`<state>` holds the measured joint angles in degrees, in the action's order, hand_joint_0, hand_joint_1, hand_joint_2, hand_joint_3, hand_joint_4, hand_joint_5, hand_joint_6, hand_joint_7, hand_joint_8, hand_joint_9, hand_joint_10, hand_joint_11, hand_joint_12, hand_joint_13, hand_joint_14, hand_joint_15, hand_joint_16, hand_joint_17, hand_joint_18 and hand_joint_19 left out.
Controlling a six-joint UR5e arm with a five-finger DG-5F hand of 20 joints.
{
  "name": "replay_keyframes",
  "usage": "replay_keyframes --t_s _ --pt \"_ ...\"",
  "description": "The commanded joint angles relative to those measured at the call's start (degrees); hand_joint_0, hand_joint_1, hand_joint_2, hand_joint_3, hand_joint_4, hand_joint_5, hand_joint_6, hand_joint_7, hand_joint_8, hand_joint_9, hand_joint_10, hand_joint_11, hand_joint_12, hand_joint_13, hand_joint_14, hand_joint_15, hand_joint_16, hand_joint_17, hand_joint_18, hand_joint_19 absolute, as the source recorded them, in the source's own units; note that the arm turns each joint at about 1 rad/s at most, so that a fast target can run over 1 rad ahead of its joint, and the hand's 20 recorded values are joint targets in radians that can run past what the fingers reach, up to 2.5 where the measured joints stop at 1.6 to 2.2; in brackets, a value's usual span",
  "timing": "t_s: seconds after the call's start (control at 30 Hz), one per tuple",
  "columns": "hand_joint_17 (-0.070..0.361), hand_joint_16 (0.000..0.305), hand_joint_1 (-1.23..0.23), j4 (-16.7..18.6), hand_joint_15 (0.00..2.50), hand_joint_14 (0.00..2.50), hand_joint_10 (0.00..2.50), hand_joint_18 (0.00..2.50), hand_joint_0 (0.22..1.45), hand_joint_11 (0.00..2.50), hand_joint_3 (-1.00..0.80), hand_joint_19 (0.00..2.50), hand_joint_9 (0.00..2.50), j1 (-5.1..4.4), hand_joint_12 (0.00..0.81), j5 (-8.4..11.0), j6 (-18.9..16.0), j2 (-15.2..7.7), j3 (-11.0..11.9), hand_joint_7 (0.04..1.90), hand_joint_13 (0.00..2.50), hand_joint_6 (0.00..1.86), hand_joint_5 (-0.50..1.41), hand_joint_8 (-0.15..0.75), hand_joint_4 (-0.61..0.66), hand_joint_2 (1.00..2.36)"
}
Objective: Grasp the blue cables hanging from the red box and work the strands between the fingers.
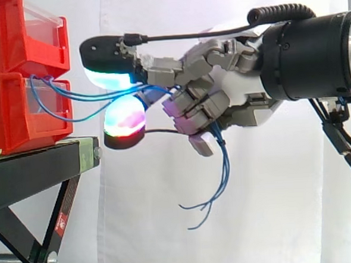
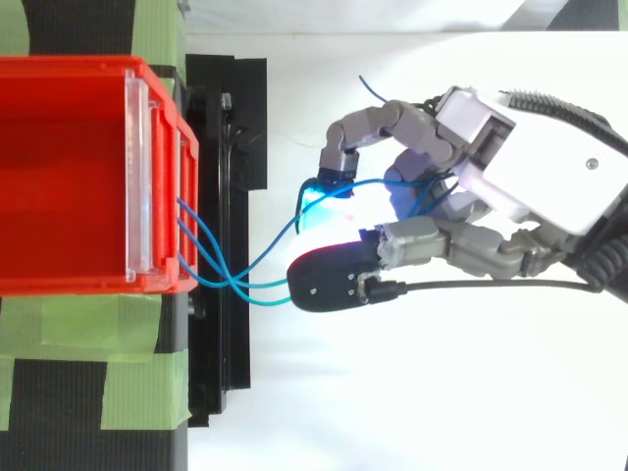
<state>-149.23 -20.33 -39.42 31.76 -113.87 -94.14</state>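
Note:
Thin blue cables (image 1: pixel 78 96) run out of the front of the red box (image 1: pixel 13 111) and stretch right into my hand (image 1: pixel 232 86). The same blue cables (image 2: pixel 245 270) leave the red box (image 2: pixel 59 177) and reach the hand (image 2: pixel 510 186) in the top view. My fingers are curled round the strands, which pass between the glowing fingertips (image 1: pixel 109 76) and through the palm. Their loose ends (image 1: pixel 209 201) dangle below the hand. One long finger reaches toward the box above the cables, and a lower pad (image 1: pixel 125 124) glows red and green beneath them.
A second red bin (image 1: pixel 14 34) is stacked on the lower one. Both rest on a black stand (image 1: pixel 35 170) with green tape (image 2: pixel 137 324) on its top. A white curtain hangs behind. Open room lies below and right of the stand's edge.

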Motion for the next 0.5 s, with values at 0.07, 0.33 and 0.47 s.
replay_keyframes --t_s 0.07,0.33,0.47 --pt "0.141 0.063 -0.57 6.0 1.63 2.5 2.5 1.83 0.89 2.5 -0.79 0.95 1.2 -0.06 0.544 0.22 5.6 0.1 0.0 1.07 1.59 0.85 -0.03 0.428 0.27 1.01" --pt "0.141 0.063 -0.57 7.2 1.63 2.5 2.5 1.83 0.88 2.5 -0.83 0.95 1.2 -0.24 0.544 3.82 7.9 -0.9 0.0 1.07 1.59 0.85 -0.04 0.428 0.27 1.01" --pt "0.141 0.063 -0.57 7.4 1.63 2.5 2.5 1.83 0.88 2.5 -0.82 0.95 1.2 -0.06 0.544 3.82 6.4 -2.4 0.0 1.07 1.59 0.85 -0.04 0.428 0.27 1.01"
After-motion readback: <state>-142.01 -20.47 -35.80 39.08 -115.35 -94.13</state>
